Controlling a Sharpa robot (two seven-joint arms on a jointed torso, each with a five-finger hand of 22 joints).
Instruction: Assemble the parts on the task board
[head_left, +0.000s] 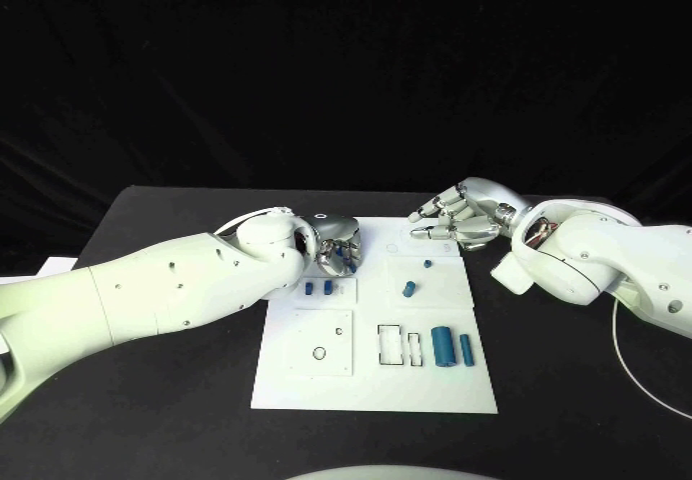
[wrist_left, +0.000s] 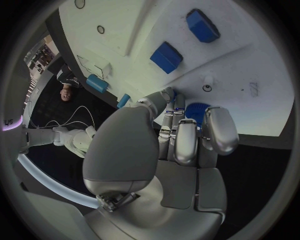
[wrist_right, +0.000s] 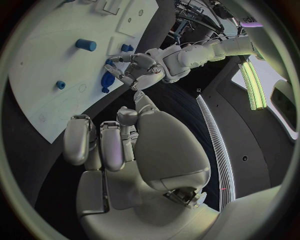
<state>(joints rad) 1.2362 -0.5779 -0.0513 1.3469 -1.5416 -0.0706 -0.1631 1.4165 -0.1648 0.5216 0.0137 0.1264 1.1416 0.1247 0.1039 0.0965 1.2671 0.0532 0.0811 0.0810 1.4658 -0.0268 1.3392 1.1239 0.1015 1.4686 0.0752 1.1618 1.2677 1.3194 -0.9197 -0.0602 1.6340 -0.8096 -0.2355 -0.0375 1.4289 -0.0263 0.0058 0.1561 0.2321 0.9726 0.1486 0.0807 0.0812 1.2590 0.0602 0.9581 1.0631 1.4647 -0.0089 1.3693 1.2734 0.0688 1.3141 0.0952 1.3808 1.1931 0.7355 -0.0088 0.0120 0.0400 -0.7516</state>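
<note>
A blue part (wrist_left: 195, 111) is pinched by the left hand (head_left: 335, 245) at the task board's (head_left: 433, 390) far edge. The right hand (head_left: 459, 216) is held curled, empty. Most parts lie loose, so assembly seems barely begun.

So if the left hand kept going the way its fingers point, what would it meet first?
Probably the white board just past the left hand's fingertips; the round blue part is already held between the fingers.

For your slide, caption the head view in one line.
Left hand grips a blue part over the task board; right hand hovers empty.
</note>
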